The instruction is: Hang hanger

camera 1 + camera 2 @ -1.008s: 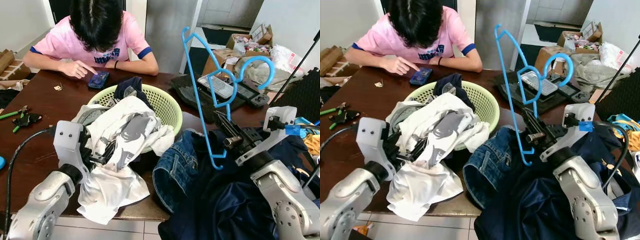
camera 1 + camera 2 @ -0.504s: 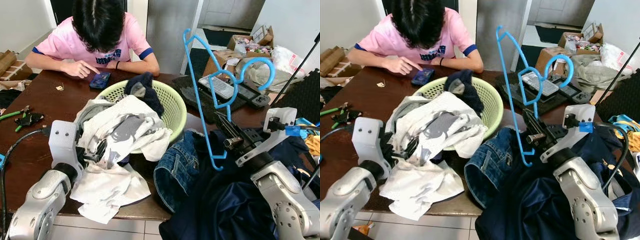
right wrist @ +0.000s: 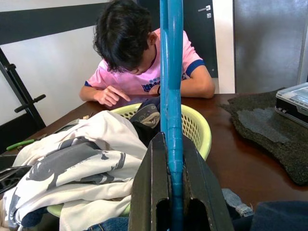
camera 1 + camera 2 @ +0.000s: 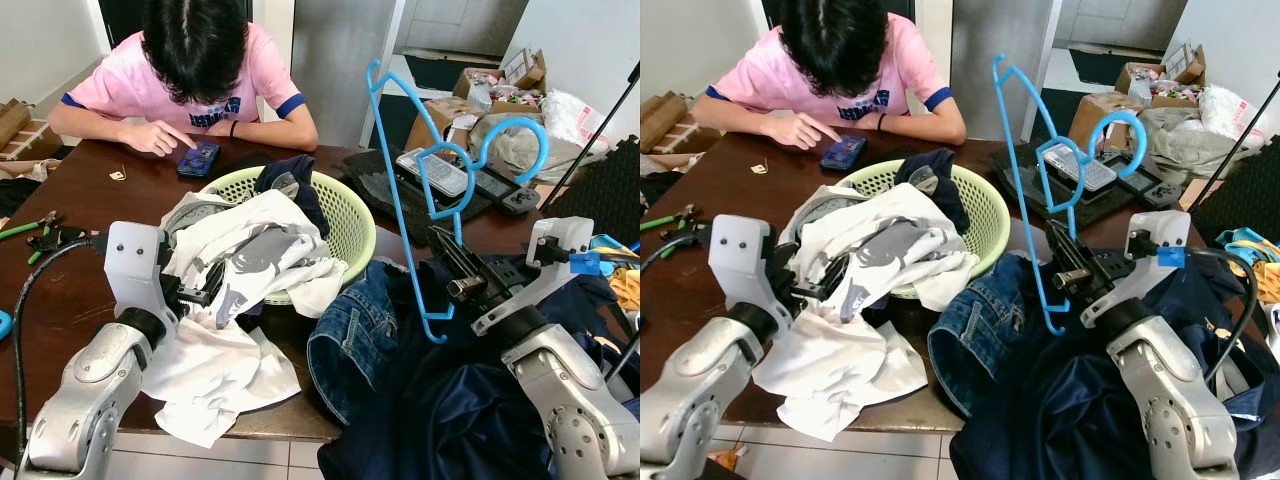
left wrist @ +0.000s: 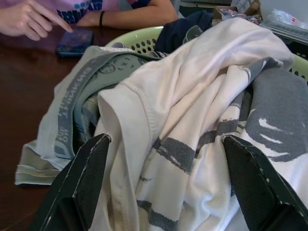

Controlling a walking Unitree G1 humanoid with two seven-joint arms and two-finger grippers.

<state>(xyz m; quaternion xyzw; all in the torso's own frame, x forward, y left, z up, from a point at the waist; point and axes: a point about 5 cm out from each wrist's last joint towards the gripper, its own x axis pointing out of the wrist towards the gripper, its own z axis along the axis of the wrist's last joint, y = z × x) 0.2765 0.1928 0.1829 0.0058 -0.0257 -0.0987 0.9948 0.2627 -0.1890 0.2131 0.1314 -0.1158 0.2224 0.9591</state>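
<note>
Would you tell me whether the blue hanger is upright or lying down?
Upright: the blue hanger stands tall above the clothes, clamped low down in the right gripper.

A dark wooden table (image 4: pixel 70 290) carries a green basket (image 4: pixel 345 215), clothes (image 4: pixel 230 340), phone (image 4: pixel 197 159) and pliers (image 4: pixel 45 238).

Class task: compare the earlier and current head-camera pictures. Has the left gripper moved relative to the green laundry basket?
Yes. The left gripper, at the white T-shirt, has lifted and edged toward the green laundry basket, compared with a second ago.

One blue hanger (image 4: pixel 405 190), one green laundry basket (image 4: pixel 340 215), one phone (image 4: pixel 197 159), one person (image 4: pixel 195 70), two tools.
</note>
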